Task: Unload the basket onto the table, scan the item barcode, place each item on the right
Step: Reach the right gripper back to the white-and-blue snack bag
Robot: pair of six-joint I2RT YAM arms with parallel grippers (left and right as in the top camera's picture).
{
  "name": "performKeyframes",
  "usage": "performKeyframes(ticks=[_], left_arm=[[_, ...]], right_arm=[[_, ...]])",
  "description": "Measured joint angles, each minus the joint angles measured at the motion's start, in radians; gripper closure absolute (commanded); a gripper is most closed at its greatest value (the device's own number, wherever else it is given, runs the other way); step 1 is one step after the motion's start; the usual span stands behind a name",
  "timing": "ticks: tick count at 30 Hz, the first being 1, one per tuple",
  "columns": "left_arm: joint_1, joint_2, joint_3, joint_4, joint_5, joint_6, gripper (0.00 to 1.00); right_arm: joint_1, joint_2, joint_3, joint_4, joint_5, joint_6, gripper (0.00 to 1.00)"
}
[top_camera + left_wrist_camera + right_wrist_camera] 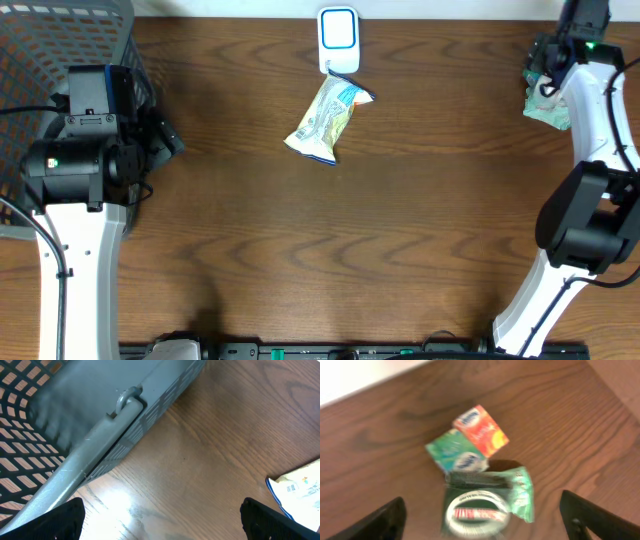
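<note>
Overhead view: a pale snack packet [330, 118] lies flat on the wooden table [400, 250]. Its long axis slants, with the upper end pointing at the white barcode scanner [338, 32] and lying just beside it. The packet sits between the two arms, well apart from both.

The left gripper [165, 140], beside a grey basket [60, 40], has its fingers spread and empty. The packet lies off to its right, and the left wrist view shows only one corner of it.

The right gripper [548, 75] is also spread wide and grips nothing. It hangs above a blurred green pouch [515, 492], an orange box [481, 430] and a green box [455, 457]. Their print is unreadable.
</note>
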Motion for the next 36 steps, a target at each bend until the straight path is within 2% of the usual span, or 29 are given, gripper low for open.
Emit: performKeyframes(ticks=[10,14,21,25,28,31,33,36], left_arm=[[0.0,0.0,0.0,0.0,0.0,0.0,0.02],[0.0,0.0,0.0,0.0,0.0,0.0,0.02],[0.0,0.0,0.0,0.0,0.0,0.0,0.02],[0.0,0.0,0.0,0.0,0.0,0.0,0.02],[0.0,0.0,0.0,0.0,0.0,0.0,0.02],[0.0,0.0,0.0,0.0,0.0,0.0,0.02],[0.0,0.0,0.0,0.0,0.0,0.0,0.02],[0.0,0.0,0.0,0.0,0.0,0.0,0.02]], right_arm=[[-0.022,0.003,0.0,-0.105,-0.066,-0.002,0.01],[-0.019,0.003,0.0,-0.146,-0.253,-0.002,0.02],[0.046,0.003,0.0,-0.182,-0.726,-0.001,0.06],[0.135,0.003,0.0,-0.221,-0.848,0.02,0.04],[0.222,0.003,0.0,-0.227,-0.864,0.028,0.05],[0.324,0.003,0.0,-0.211,-0.789,0.049,0.24],[0.386,0.003,0.0,-0.193,-0.727,0.077,0.45],[0.477,0.003,0.0,-0.145,-0.647,0.113,0.62]])
